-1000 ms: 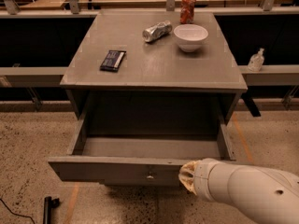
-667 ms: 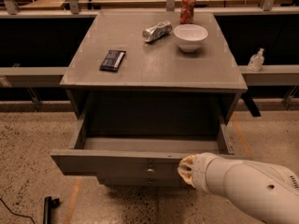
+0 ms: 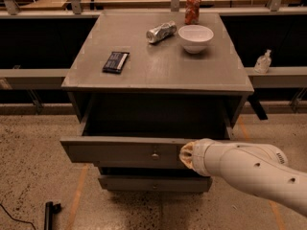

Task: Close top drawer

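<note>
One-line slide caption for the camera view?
Gripper at the front of the open top drawer, just right of its knob; white bowl on the cabinet.

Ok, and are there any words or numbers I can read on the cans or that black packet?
No text here can be read.
Red can: printing too blurred to read.
Silver can, lying on its side: markings too blurred.
Black packet: pale marks, too small to read.
Bottle on the side ledge: label unreadable.
The tool is at the top drawer front, right of the knob; no writing shows there.
</note>
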Controlling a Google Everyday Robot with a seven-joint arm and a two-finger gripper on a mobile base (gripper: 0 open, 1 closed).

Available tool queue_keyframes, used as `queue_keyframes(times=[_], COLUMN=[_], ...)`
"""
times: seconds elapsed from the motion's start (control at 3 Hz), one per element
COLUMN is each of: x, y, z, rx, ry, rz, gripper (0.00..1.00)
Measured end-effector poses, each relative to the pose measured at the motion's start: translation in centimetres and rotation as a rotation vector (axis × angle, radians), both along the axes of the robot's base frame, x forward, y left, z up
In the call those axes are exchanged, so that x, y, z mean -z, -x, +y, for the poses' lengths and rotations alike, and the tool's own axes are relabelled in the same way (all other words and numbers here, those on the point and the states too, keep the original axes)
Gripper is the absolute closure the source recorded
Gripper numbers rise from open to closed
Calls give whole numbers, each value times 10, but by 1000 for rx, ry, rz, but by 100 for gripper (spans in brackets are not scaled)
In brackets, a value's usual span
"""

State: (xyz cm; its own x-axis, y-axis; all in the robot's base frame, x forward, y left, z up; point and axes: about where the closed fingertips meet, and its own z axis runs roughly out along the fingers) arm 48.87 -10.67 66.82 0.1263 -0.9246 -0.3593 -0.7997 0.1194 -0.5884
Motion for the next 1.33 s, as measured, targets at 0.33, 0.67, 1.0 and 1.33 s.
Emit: queue_keyframes(times=[0.33, 0.67, 1.0, 1.33], x=[5, 12, 19, 22], y=[-33, -65, -100, -118], z=[-5, -7, -3, 1], rx=[-2, 1, 8, 12], ry=[19, 30, 33, 28], rz=[-26, -27, -26, -26], gripper=[100, 100, 100, 100])
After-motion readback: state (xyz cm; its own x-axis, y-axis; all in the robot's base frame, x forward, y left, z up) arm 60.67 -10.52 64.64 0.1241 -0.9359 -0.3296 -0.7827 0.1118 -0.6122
